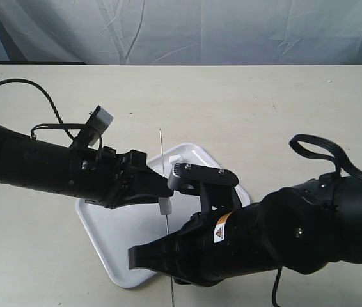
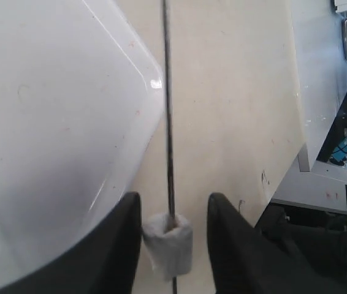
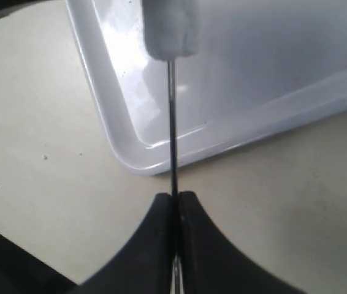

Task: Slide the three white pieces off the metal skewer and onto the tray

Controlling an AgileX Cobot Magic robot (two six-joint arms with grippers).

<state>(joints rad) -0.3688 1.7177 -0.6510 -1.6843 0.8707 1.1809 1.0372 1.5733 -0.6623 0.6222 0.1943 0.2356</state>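
Observation:
The metal skewer point(image 1: 161, 153) hangs lengthwise over the white tray point(image 1: 117, 236). My right gripper point(image 1: 168, 249) is shut on its near end, and the right wrist view shows the rod point(image 3: 171, 122) pinched between the tips point(image 3: 175, 197). One white piece point(image 1: 165, 206) is threaded on the rod. My left gripper point(image 1: 162, 195) is open and straddles this piece point(image 2: 168, 242); one finger point(image 2: 127, 233) touches it and the other stands apart. A second small white lump point(image 1: 173, 157) lies on the tray by its far rim. No third piece shows.
The beige table point(image 1: 283, 109) carries the tray, with a grey cloth backdrop point(image 1: 232, 32) behind it. A black cable point(image 1: 318, 153) loops above the right arm. The tray's rounded corner point(image 3: 143, 165) lies under the skewer.

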